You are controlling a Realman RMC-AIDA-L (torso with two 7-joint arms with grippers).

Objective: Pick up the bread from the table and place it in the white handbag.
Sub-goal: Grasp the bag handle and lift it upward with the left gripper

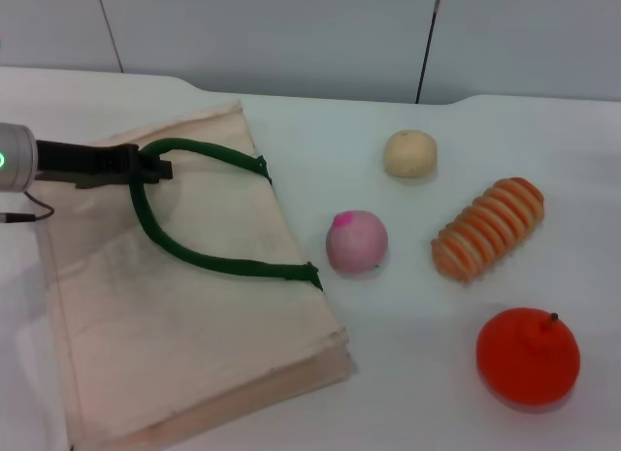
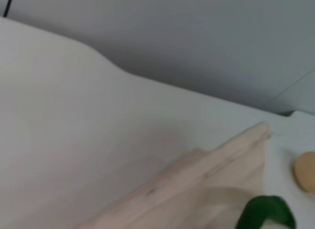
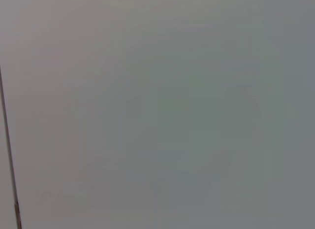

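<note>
From the head camera, a large flat cream-beige fabric tote, the white handbag, lies on the left half of the white surface, its thick dark green loop handle curving across the top face. The left end effector reaches in from the left edge at the handle's upper bend, its dark fingers closing around the green loop. Well to the right of the bag lies the bread, an elongated ridged loaf with orange and cream stripes, set at a slant and resting free on the surface. A pink ball sits between the bag's right edge and the bread, a small round tan bun lies farther back, and a round orange fruit sits in front of the bread, near the robot.

The left wrist camera shows the bag's cream fabric edge raised against the surface, a piece of the green handle at the frame's border, and part of the tan bun beyond.

The right wrist camera shows only a plain grey wall panel; the right end effector appears in no view.
</note>
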